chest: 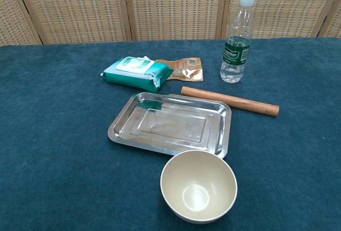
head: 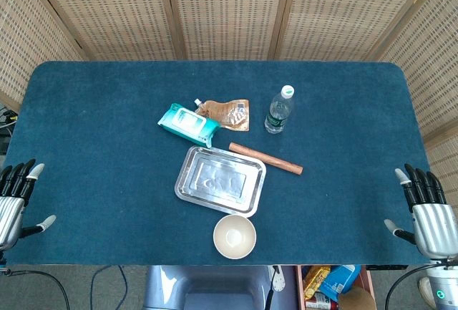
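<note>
Your left hand (head: 16, 199) sits at the near left edge of the blue table (head: 93, 124), fingers spread wide and holding nothing. It is well apart from every object.

Toward the middle, a teal wipes pack (head: 187, 123) lies on the far side, with a brown pouch (head: 230, 114) touching its right end. Just near of the pack lies a steel tray (head: 220, 180), flat on the table. A beige bowl (head: 235, 236) stands upright just near of the tray, close to the table's near edge.

A wooden rolling pin (head: 265, 158) lies slanted just right of the tray's far corner. A clear water bottle (head: 280, 110) stands upright beyond it.

Your right hand (head: 427, 213) sits at the near right edge, fingers wide apart and holding nothing, well apart from the rolling pin.
</note>
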Controlling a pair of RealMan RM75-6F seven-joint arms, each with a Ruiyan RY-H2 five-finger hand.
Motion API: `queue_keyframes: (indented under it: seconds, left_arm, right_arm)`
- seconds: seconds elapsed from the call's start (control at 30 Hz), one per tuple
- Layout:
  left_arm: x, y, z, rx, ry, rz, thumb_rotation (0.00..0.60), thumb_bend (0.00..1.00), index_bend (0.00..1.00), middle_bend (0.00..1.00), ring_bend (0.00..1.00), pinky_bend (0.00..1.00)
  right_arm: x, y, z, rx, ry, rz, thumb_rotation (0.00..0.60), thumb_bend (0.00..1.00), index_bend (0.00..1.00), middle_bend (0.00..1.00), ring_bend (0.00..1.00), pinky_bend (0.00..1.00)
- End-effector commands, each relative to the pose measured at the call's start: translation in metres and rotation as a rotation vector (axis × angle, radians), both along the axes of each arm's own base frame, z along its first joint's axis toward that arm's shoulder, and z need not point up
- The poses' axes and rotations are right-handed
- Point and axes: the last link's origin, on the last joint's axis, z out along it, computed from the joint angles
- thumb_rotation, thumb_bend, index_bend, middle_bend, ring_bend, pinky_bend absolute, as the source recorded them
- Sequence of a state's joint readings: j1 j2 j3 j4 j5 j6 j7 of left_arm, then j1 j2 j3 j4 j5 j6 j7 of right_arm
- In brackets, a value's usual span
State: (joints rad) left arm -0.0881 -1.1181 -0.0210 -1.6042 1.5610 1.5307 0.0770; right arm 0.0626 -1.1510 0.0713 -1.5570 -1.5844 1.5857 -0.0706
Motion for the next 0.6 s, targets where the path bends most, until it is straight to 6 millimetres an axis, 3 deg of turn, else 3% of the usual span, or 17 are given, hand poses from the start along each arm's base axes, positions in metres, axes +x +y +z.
queue_keyframes:
  seconds: [0.03, 0.23, 0.43, 0.6]
  left_arm:
    - [0.000, 0.000, 0.000, 0.000, 0.000, 0.000, 0.600, 0.00, 0.00, 0.00, 0.00, 0.00]
    - [-0.001, 0.000, -0.001, -0.001, -0.001, 0.004, 0.600, 0.00, 0.00, 0.00, 0.00, 0.00]
    - [-0.001, 0.004, -0.004, 0.002, 0.007, 0.012, 0.600, 0.00, 0.00, 0.00, 0.00, 0.00]
    - [-0.003, 0.009, -0.005, 0.014, 0.016, 0.033, 0.600, 0.00, 0.00, 0.00, 0.00, 0.00]
  right_arm:
    - [0.000, 0.000, -0.001, 0.006, 0.001, 0.000, 0.600, 0.00, 0.00, 0.00, 0.00, 0.00]
    - [0.006, 0.000, -0.011, 0.094, -0.004, 0.049, 0.600, 0.00, 0.00, 0.00, 0.00, 0.00]
    - [0.027, -0.017, -0.041, 0.437, -0.018, 0.343, 0.600, 0.00, 0.00, 0.00, 0.00, 0.00]
    - [0.060, -0.029, -0.069, 0.642, -0.010, 0.572, 0.600, 0.00, 0.05, 0.00, 0.00, 0.00]
